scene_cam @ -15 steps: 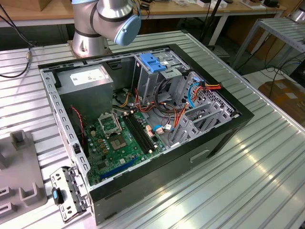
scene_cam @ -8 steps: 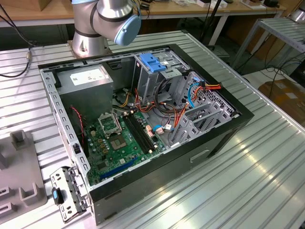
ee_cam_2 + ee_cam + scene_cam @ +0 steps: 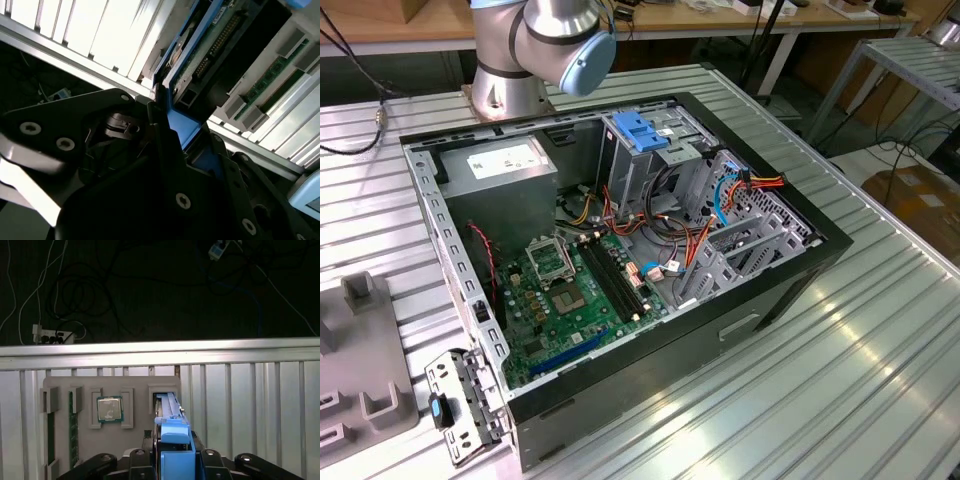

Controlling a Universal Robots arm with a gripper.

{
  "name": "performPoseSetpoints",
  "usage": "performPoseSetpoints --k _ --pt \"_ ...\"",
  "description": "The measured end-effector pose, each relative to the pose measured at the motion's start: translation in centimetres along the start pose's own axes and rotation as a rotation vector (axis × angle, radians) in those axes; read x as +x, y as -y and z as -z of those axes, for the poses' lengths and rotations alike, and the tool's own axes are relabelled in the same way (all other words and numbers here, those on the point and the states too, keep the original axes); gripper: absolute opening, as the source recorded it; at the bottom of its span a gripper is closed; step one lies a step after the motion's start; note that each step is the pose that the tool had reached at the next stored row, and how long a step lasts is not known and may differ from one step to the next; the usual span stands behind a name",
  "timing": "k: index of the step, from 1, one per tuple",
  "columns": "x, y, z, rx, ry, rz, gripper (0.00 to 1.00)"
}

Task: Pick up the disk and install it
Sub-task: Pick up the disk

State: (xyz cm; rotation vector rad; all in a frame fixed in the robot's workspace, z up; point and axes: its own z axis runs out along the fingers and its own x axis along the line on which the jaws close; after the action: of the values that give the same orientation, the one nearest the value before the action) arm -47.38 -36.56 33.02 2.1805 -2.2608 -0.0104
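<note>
Disk [image 3: 171,426]: on edge, being lifted out of a slot of the grey tray [image 3: 137,385], blue rail facing the gripper. Its green circuit-board face shows in the second wrist view.
Gripper [image 3: 176,462]: sits right at the disk's near end. The jaws are nearly together, pressed to either side of the blue rail with a gap only as wide as the disk is thick. It looks to have hold of the disk.
Key relation: the disk is dead centre between the jaws with no sideways offset, its thin way across them.
Long axis: runs straight away from the gripper along the slot, toward the table's edge rail.
Seating: the disk looks raised and is judged to be on its way out of the slot, though this is hard to confirm.
Tray neighbours: a chip [image 3: 109,408] is just beside the slot and a memory stick [image 3: 73,430] further along, both clear of the jaws.
Table [image 3: 250,405]: ribbed metal, and the tray lies on it near the edge.
Computer case [image 3: 620,250]: open on the same table, with a tray of this kind at the exterior view's left, well apart from it.
Cage [image 3: 640,140]: blue-topped, inside the case on its far side.
Stage: grasp judged made, install not done.
</note>
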Motion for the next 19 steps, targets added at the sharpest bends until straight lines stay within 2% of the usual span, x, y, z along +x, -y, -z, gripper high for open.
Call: performPoseSetpoints --k 1,2,9,19 --pt "-0.01 -0.01 1.51 0.0001 0.0002 0.0 0.37" --pt "0.0 -0.01 2.11 -0.0001 0.0007 0.0 0.37" --pt "0.0 -0.01 2.49 -0.0001 0.0008 0.0 0.37" --pt "0.04 -0.01 2.51 -0.0001 0.0015 0.0 0.37"
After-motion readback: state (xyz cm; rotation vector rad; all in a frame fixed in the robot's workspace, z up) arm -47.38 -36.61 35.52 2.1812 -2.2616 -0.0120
